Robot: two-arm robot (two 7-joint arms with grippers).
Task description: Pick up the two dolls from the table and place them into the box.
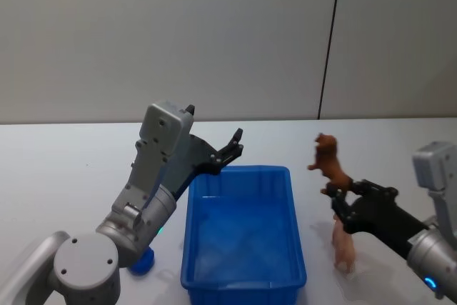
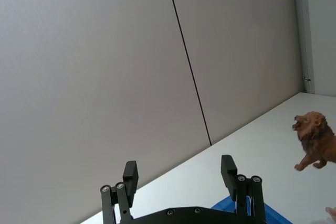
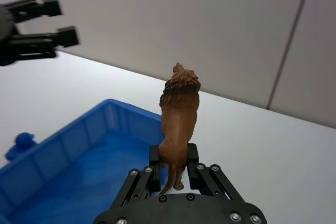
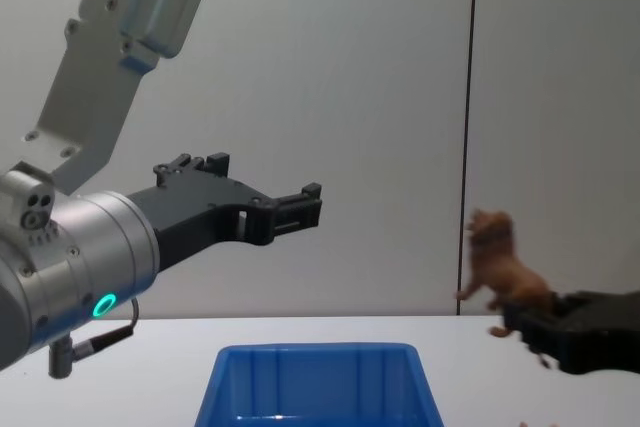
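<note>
The right claw was clamped on the rear of the lion, a brown toy held upright in the air just right of the box. A pinkish figure stood on the table, also right of the box. The left claw hung above the box's far left corner, fingers apart and holding nothing. The blue doll sat on the table beside the box's near left corner.

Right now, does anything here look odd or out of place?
Nothing is spilled or broken. Oddest: the right gripper holds the brown lion by its hindquarters, rearing head-up right of the empty box; the left gripper hangs open above its far left corner.
</note>
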